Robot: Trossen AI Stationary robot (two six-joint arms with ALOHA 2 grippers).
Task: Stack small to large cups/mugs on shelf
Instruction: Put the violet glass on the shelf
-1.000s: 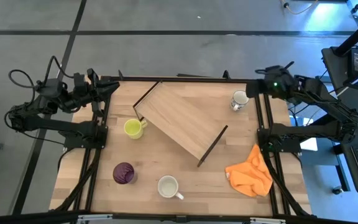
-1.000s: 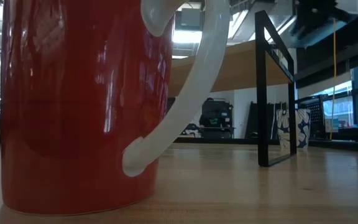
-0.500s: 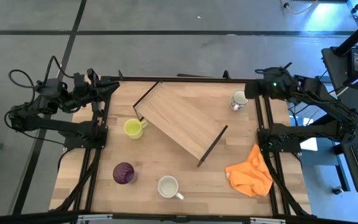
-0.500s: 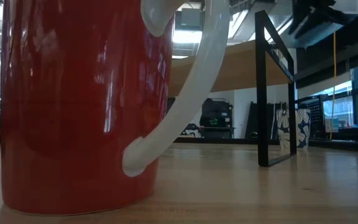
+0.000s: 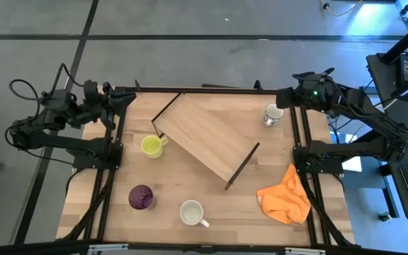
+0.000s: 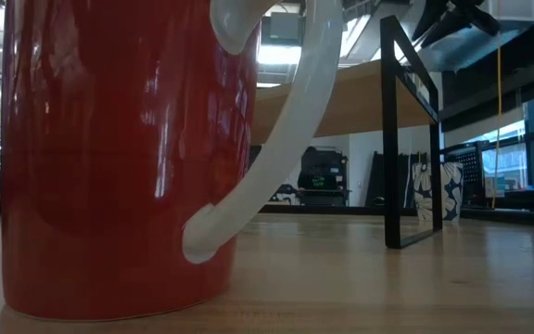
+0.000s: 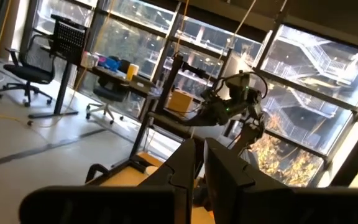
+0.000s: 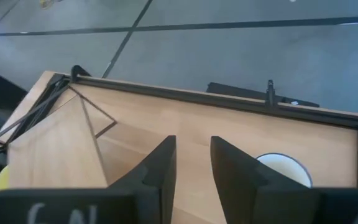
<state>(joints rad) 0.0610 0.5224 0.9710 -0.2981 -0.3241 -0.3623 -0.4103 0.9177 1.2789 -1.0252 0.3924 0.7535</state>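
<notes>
The long light-wood shelf plank with thin dark metal end bars (image 5: 205,138) lies diagonally across the middle of the table, and nothing stands on it yet.

All four vessels sit well apart from one another around the shelf:
- The yellow-green mug (image 5: 152,146) is just beside the shelf's end nearer the left arm.
- The small white-grey patterned mug (image 5: 273,114) is off the shelf's far side, toward the right arm.
- The dark purple tumbler (image 5: 141,197) and the red mug with white inside and white handle (image 5: 192,212) stand near the table's front edge, on the near side of the shelf.
- A crumpled orange cloth (image 5: 285,195) lies beyond the shelf's other end bar.

The right gripper (image 8: 191,163) hovers above the white-grey mug, its fingers partly parted and holding nothing. The left gripper (image 7: 199,163) is raised by the table's back corner, beyond the shelf's left end, with its fingers nearly closed and empty.

Several things could go wrong from here:
- The right gripper's gap looks narrow against the mug's rim, so a descent without widening could strike the rim and tip the mug.
- A grasp on the handle side could let the mug swing.
- Carrying it low risks clipping the shelf's upright bar.
- Taking the mugs in the wrong order of size would block the nesting.
</notes>
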